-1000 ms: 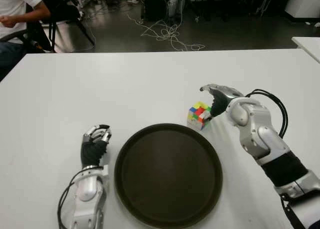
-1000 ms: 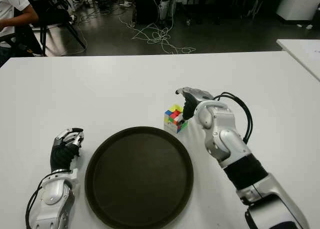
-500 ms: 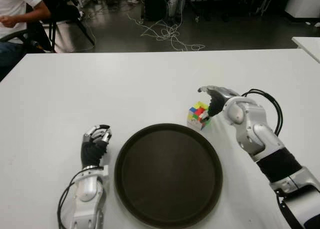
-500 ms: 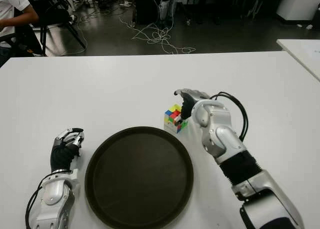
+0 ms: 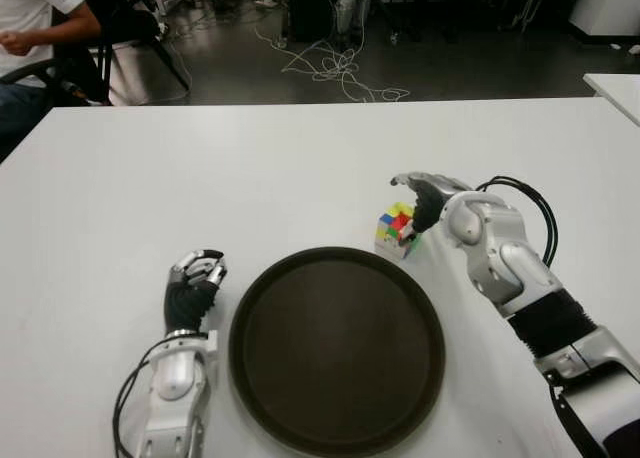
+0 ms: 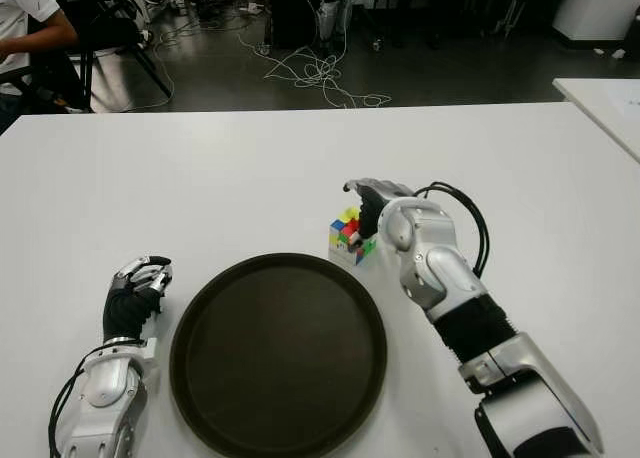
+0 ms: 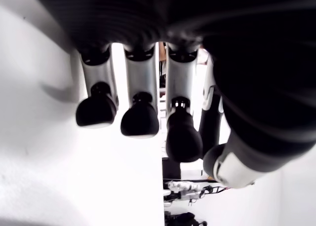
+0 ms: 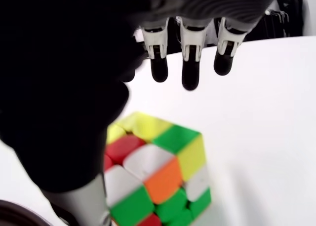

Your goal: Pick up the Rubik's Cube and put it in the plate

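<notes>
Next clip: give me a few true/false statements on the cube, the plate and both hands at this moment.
1. The cube lies in the plate. False: it sits on the table just beyond the rim.
2. The right hand is at the cube, fingers spread above it, not closed. True.
3. The left hand holds the cube. False: it holds nothing, left of the plate.
4. The plate has nothing in it. True.

A narrow strip of bare table separates Rubik's Cube point(image 5: 397, 228) from plate.
</notes>
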Controlling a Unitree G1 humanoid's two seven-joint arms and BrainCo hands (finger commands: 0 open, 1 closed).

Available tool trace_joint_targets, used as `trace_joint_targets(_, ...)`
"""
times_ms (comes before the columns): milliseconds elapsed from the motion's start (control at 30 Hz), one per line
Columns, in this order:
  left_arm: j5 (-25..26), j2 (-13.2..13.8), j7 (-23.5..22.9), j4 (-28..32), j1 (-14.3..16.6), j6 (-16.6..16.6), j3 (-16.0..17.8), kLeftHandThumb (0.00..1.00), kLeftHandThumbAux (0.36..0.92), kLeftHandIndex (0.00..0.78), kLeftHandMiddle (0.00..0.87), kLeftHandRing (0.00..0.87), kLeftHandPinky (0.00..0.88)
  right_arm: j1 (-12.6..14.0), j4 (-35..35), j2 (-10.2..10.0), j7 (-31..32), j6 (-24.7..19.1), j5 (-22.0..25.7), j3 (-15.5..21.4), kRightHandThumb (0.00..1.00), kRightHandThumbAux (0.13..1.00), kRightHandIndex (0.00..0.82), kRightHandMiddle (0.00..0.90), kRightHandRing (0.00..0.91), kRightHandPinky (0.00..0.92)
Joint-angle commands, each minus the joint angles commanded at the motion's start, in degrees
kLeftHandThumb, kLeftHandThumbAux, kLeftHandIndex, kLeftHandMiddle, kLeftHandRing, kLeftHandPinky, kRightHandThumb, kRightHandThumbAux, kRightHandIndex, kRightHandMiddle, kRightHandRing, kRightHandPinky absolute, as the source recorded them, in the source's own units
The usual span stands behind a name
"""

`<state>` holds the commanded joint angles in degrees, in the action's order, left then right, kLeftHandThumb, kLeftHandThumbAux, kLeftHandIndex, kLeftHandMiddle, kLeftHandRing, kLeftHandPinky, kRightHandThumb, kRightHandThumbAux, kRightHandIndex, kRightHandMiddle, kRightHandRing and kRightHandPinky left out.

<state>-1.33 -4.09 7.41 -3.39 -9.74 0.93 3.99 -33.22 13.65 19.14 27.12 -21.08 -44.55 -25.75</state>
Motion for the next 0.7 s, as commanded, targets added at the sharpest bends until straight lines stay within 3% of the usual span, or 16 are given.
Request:
trace_joint_targets(367, 0.2, -0.2, 0.4, 1.1, -0.3, 1.0, -0.3, 0.710, 0.706, 0.443, 0.816, 0.825, 0.816, -0.4, 0.3, -0.3, 0.1, 0.0, 0.0, -0.6, 0.000, 0.914, 0.060, 0.137, 0.154, 0.160)
trace_joint_targets(700, 0.0, 0.0, 0.4, 0.6, -0.1, 0.3, -0.2, 0.710, 0.705, 0.444, 0.817, 0.827, 0.821, 0.9, 1.0, -1.2, -4.3, 1.9, 2.2, 0.6, 0.000, 0.958, 0.069, 0.150, 0.167, 0.188)
